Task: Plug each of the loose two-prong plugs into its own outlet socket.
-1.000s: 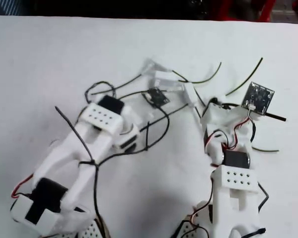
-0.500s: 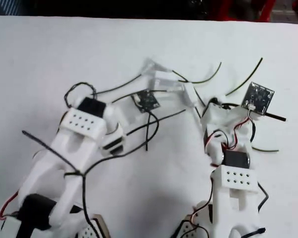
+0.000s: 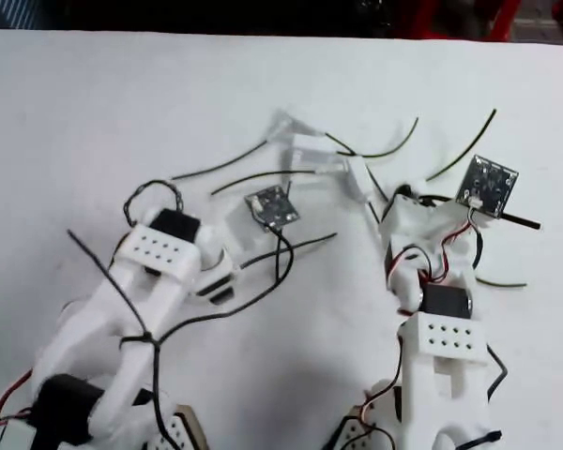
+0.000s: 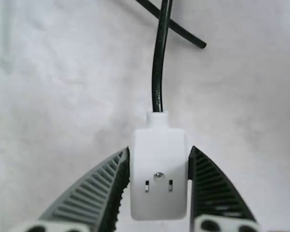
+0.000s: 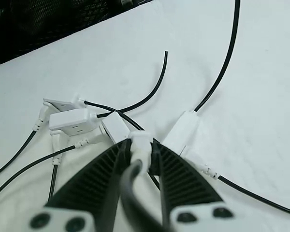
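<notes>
Left wrist view: the left gripper (image 4: 158, 151) is closed narrow on an outlet socket (image 4: 158, 166), with one ribbed finger (image 4: 104, 188) against each side wall. The socket face carries two slots and a screw head; any lettering on it is too small to tell. Its black cord (image 4: 157, 67) runs straight away from the jaws over the table (image 4: 63, 96) and crosses a loose cable end (image 4: 186, 37).

Right wrist view: the right gripper (image 5: 141, 144) is clamped on a white connector (image 5: 141, 138). The connector's prongs are hidden, and its grey cord (image 5: 130, 193) leads back toward the wrist. Just beyond the fingertips lie a white block (image 5: 115, 126), a second block (image 5: 183, 129) on its own lead, and a pair of socket pieces (image 5: 70, 120). Black cables run among them.

High view: the left arm (image 3: 122, 309) comes in from the near left corner and the right arm (image 3: 441, 342) from the near right. Each carries a small circuit board (image 3: 272, 206) at the wrist; print on the boards cannot be read. The far table edge (image 3: 169, 31) runs along the top, with dark floor behind it. Open surface lies at the far left and in the strip between the two arms. A cluster of white connectors (image 3: 310, 150) and several thin cables (image 3: 394, 148) occupy the middle, between the arm tips and the far edge.
</notes>
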Robot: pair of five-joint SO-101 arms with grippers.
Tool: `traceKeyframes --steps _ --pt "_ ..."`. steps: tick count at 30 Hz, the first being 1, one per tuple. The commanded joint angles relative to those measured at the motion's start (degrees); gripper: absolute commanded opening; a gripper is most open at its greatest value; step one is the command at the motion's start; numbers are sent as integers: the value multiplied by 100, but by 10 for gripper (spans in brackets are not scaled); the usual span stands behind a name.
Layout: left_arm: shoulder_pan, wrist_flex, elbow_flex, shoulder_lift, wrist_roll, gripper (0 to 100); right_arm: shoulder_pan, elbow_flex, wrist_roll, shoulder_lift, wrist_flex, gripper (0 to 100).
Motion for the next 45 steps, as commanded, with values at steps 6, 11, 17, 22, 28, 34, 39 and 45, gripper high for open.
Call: traceKeyframes --steps 6,11,17,22,28,34,39,45 --pt "-40 158 62 -1156 -35 190 40 -273 18 -13 -136 17" --pt "-40 149 396 -1156 -35 254 40 -273 18 -13 -136 17" --pt "-57 237 378 -1218 -53 234 31 -273 18 -13 -136 17" --pt "-66 273 431 -1182 -70 229 31 -273 18 -13 -136 17" --pt "-989 -246 422 -1156 -149 234 31 -273 18 -13 -136 17" --pt "-1657 -466 431 -1156 -1670 235 31 -273 18 -13 -136 17" --pt "-1701 -501 492 -1147 -2277 273 31 -273 18 -13 -136 17" --pt "-1684 -510 440 -1147 -2602 273 31 -273 18 -13 -136 17"
